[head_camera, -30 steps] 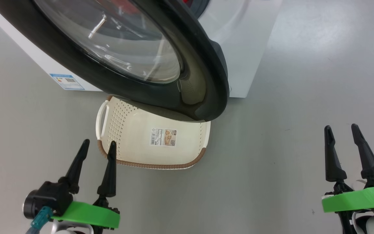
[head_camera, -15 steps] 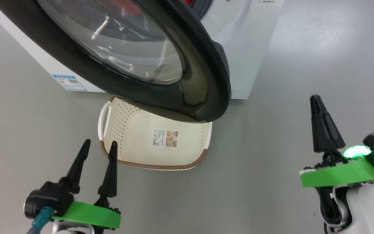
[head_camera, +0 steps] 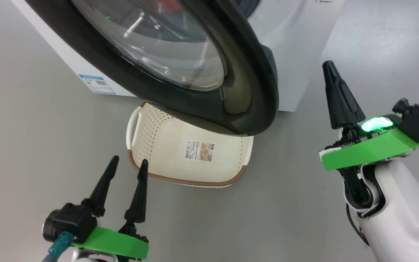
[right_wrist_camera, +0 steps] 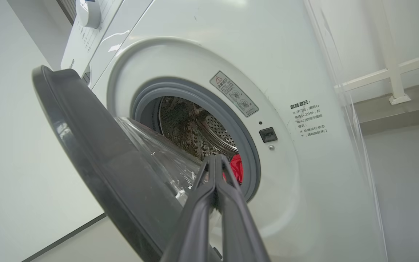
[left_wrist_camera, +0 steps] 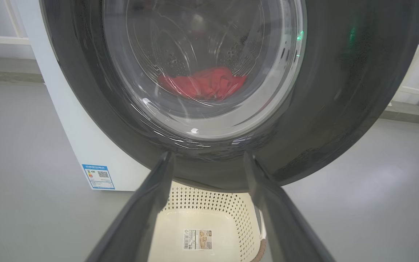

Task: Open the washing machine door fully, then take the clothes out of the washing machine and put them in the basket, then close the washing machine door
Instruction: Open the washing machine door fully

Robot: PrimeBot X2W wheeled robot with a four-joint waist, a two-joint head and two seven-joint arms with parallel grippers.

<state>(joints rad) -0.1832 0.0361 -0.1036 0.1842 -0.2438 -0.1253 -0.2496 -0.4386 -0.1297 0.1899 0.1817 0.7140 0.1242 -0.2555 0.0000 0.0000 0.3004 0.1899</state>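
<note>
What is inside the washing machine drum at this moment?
Red clothes lie at the bottom of the steel drum. The partly open door covers much of the drum, so the number of garments cannot be told.

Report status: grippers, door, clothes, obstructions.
Left gripper open, empty; right gripper shut, empty, beside door. Door partly open, clothes inside drum. Door overhangs basket.

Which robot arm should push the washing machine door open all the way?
Probably right. Its shut right gripper sits beside the free edge of the door, facing the gap. The left gripper hangs low, open, by the basket.
</note>
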